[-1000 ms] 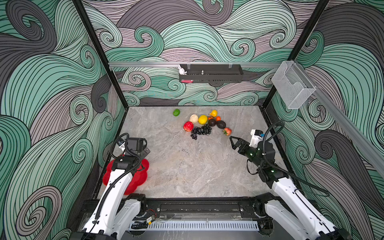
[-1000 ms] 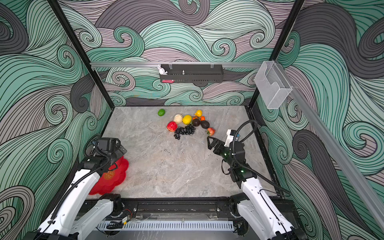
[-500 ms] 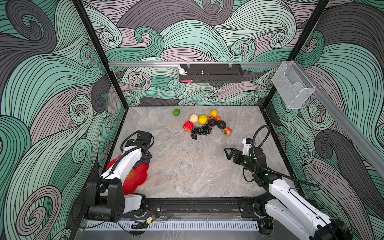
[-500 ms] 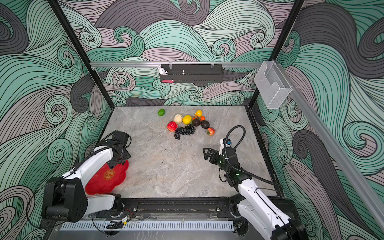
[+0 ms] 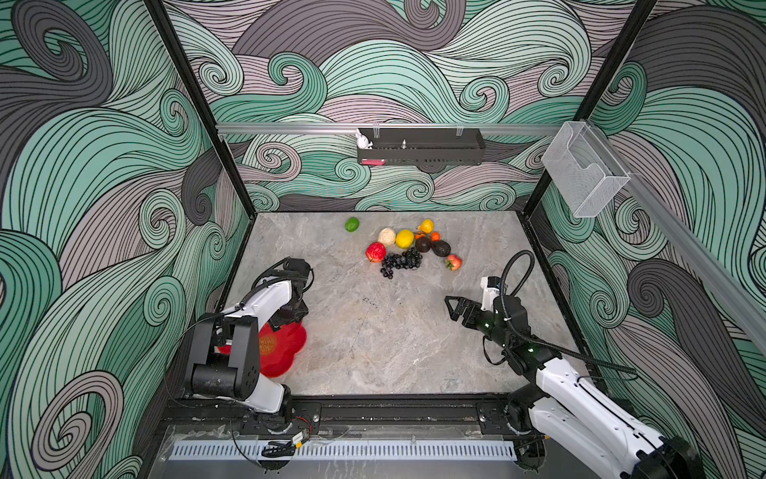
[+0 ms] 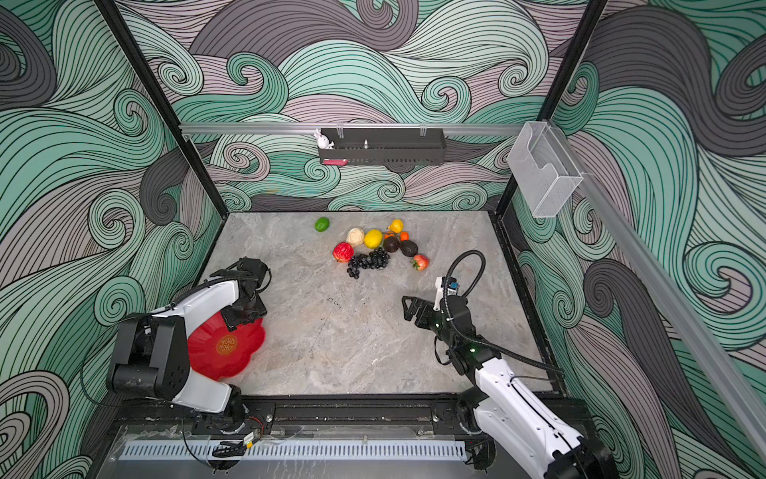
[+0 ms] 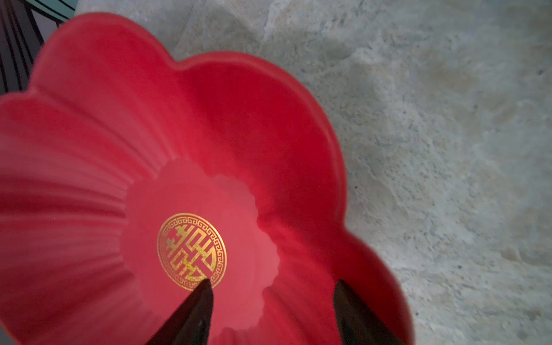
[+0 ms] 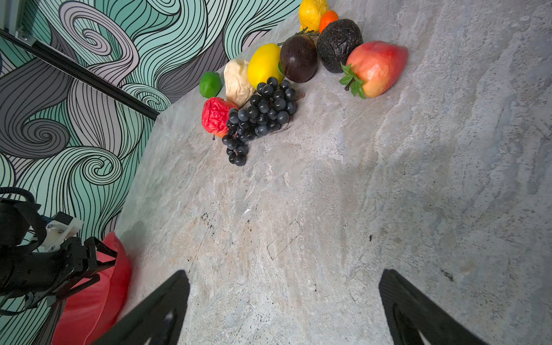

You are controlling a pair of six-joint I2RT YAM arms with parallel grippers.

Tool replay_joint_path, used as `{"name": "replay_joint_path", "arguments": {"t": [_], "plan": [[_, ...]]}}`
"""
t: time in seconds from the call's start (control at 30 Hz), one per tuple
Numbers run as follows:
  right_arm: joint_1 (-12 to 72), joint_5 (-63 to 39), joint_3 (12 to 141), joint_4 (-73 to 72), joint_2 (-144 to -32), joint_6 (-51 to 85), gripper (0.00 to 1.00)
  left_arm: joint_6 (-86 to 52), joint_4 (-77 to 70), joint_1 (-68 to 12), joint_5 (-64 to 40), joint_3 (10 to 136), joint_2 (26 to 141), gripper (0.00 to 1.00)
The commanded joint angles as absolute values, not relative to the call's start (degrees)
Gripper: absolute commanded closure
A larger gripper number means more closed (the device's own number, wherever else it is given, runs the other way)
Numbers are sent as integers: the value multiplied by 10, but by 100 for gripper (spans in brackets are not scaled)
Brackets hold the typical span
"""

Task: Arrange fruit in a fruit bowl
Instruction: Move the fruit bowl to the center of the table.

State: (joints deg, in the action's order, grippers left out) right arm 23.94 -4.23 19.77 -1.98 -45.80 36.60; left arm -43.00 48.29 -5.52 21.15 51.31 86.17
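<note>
Bowl-fetching step, I reckon: left gripper [image 7: 271,282] over the fruit bowl [image 7: 268,119], jaws half apart, grip unclear; right gripper [image 8: 283,272] gapes empty. Next: haul it toward the fruit [image 5: 404,259].

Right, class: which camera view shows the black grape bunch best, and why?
The right wrist view: the grape bunch is close, single berries distinct. Both top views show it whole but small. The left wrist view, aimed at the fruit bowl, misses it.

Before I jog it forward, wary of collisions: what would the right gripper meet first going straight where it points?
Likely bare tabletop, as the right gripper seems tilted down; beyond that, the grape bunch. Depth unclear.
</note>
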Motion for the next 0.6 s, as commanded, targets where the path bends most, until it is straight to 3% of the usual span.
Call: {"name": "replay_joint_path", "arguments": {"t": [0.0,0.57], "plan": [[242,-31,193,-30,-455,360,0,-430,493,-61,214,528,865,33],[243,-31,196,-34,-480,363,0,-429,435,-162,104,532,874,31]]}}
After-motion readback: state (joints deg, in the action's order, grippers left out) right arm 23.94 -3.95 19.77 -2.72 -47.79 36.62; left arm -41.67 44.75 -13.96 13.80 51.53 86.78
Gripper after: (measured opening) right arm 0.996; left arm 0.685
